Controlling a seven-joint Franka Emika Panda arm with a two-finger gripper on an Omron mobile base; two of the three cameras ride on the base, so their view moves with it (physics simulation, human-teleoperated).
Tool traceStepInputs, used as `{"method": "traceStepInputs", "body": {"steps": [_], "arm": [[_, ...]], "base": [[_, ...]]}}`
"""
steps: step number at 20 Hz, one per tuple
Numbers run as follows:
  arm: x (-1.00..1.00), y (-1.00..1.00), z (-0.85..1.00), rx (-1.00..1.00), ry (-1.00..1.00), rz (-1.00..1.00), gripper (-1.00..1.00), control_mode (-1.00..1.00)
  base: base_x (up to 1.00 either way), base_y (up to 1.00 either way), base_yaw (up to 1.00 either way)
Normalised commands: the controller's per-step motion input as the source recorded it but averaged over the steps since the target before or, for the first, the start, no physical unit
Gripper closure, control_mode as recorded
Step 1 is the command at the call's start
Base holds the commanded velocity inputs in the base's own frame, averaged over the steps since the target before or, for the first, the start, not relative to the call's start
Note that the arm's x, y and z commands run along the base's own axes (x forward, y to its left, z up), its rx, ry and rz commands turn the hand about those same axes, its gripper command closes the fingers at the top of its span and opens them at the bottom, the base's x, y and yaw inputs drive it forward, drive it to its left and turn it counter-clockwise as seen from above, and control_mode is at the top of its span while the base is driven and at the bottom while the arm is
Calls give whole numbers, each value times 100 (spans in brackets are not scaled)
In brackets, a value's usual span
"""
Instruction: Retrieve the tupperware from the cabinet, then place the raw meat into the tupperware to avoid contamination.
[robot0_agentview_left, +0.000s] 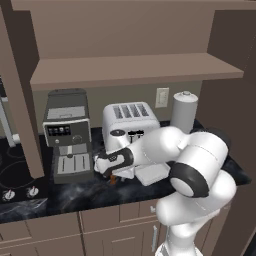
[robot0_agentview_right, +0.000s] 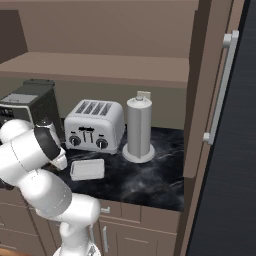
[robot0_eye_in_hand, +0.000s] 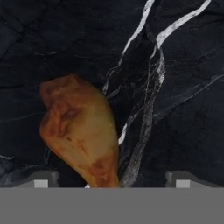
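Drumstick (robot0_eye_in_hand: 78, 131) lies on the dark marble counter (robot0_eye_in_hand: 175, 65) right under my gripper (robot0_eye_in_hand: 111, 179) — fingertips spread wide on either side of its narrow bone end, nothing clamped yet. From the left base camera I see the meat as an orange speck in front of the toaster (robot0_agentview_left: 129, 125), just beside the white tupperware (robot0_agentview_left: 152, 173), which already sits on the counter. I judge the piece light, soft and a bit slick — rounded, so it may roll. I'd close across the thick fleshy middle, not the tapering end.
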Motion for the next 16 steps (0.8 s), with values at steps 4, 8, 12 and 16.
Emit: {"method": "traceStepInputs", "body": {"steps": [4, 8, 12, 16], "arm": [[6, 5, -14, 0, 0, 0, 100, -100], [3, 6, -16, 0, 0, 0, 100, -100], [1, 7, -16, 0, 0, 0, 100, -100], [0, 6, -16, 0, 0, 0, 100, -100]], "base": [[0, 0, 0], [0, 0, 0], [0, 0, 0], [0, 0, 0]]}}
